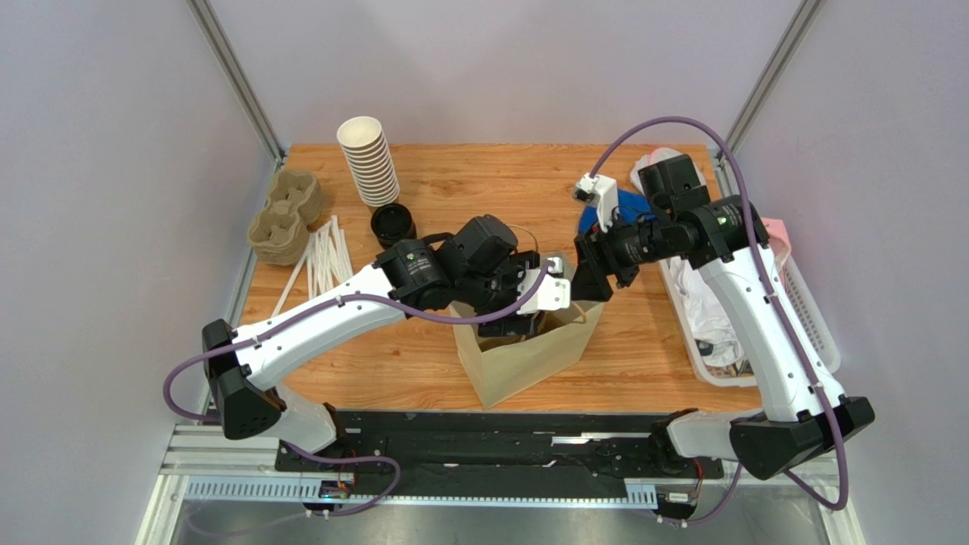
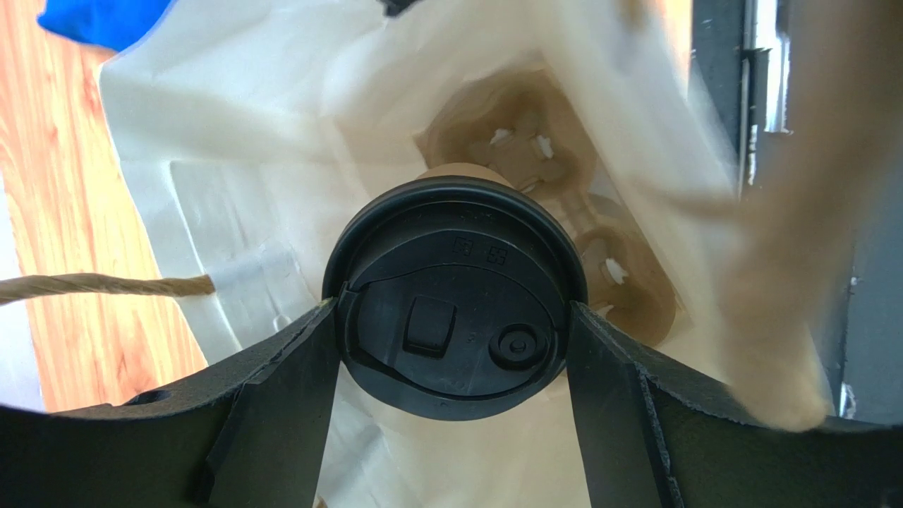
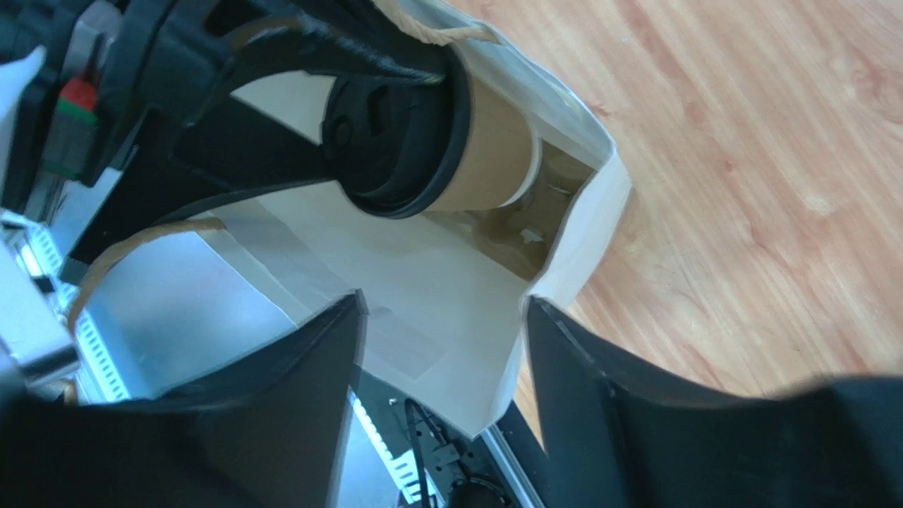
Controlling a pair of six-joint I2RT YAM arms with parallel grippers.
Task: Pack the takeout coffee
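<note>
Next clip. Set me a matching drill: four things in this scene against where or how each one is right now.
Things: 1 takeout coffee; 2 paper bag; 3 lidless cup stack; 4 white sticks.
States: A lying flat near the table left edge; B gripped at its lid by the left tool; C open, at the near edge; D stacked tall near the far edge.
Pairs: 1-B; 2-C; 3-D; 4-A.

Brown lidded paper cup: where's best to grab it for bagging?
Pinch the small brown kraft paper cup at its round black plastic lid rim, from above, as the left tool does: it stands upright and the tan paper bag walls off its sides.
</note>
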